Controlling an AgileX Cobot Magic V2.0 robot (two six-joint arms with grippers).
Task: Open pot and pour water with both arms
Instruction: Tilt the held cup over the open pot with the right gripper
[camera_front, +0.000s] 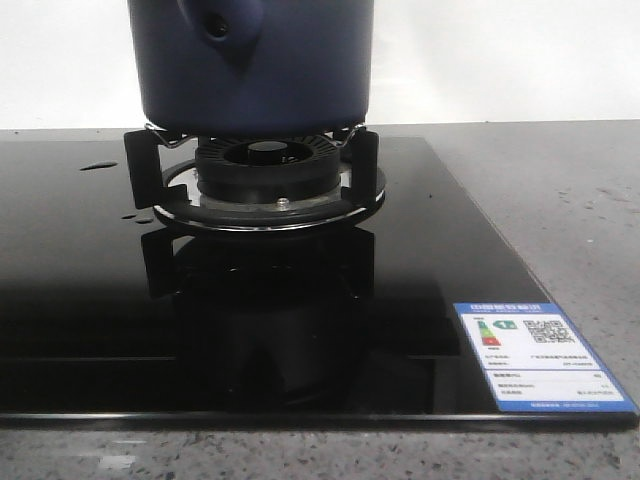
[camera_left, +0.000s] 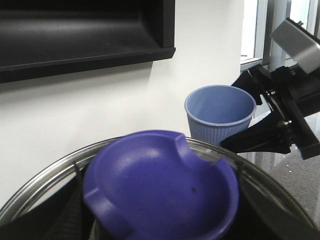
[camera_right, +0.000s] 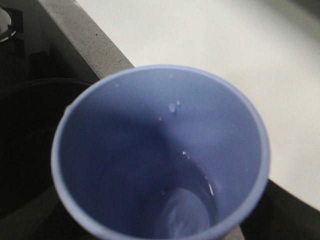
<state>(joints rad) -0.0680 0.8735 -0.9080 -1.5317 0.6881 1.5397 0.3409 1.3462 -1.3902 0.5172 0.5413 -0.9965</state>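
The dark navy pot (camera_front: 255, 60) stands on the gas burner (camera_front: 265, 180), its side nub with the round hole (camera_front: 218, 28) facing the front camera; its top is cut off there. In the left wrist view my left gripper (camera_left: 160, 200) is shut on the purple knob (camera_left: 165, 185) of the glass lid (camera_left: 45, 185), with the fingers mostly hidden beside the knob. My right gripper (camera_left: 247, 110) is shut on the pale blue ribbed cup (camera_left: 215, 112), held upright. The right wrist view looks into the cup (camera_right: 160, 150), which has droplets inside; the pot's dark open mouth (camera_right: 25, 145) is beside it.
The burner sits in a glossy black glass hob (camera_front: 430, 260) with a blue and white label (camera_front: 540, 358) at its front right. Grey stone counter (camera_front: 560, 190) surrounds the hob. A white wall and a dark range hood (camera_left: 85, 35) are behind.
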